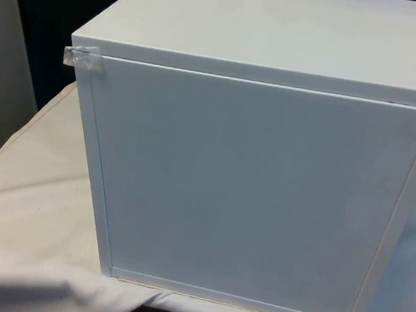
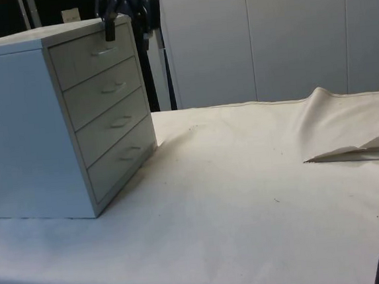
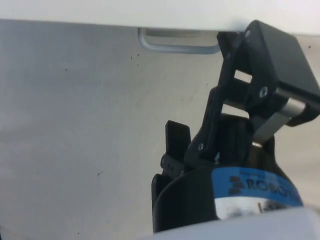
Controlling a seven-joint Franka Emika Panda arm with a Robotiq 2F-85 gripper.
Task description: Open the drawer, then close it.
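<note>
Four drawers stack in the white chest [image 2: 61,120], which sits on the white cloth [image 2: 247,197] toward the side view's left; all four fronts look flush, so I judge nothing is open yet. Front view gives me just the chest's plain back panel [image 1: 249,190], with a bit of clear tape [image 1: 83,58] at its upper corner.

My gripper [image 2: 110,26] hangs at the chest's top front edge, just above and in front of the top drawer [image 2: 96,56]. Its handle [image 2: 104,51] is a slim metal loop; wrist view has it [image 3: 177,44] tucked under the chest's top lip, with one black finger [image 3: 270,65] just beside it. The jaws are fully open; nothing visibly gripped.

Step in hand, as I read it: reaching for the top handle. To do it well I'd line the fingers up on the loop's middle, drop slightly so they clear the lip, close on the bar, then pull straight out along the drawer's travel. Off-axis pull probably jams it or drags the whole chest across the cloth.
</note>
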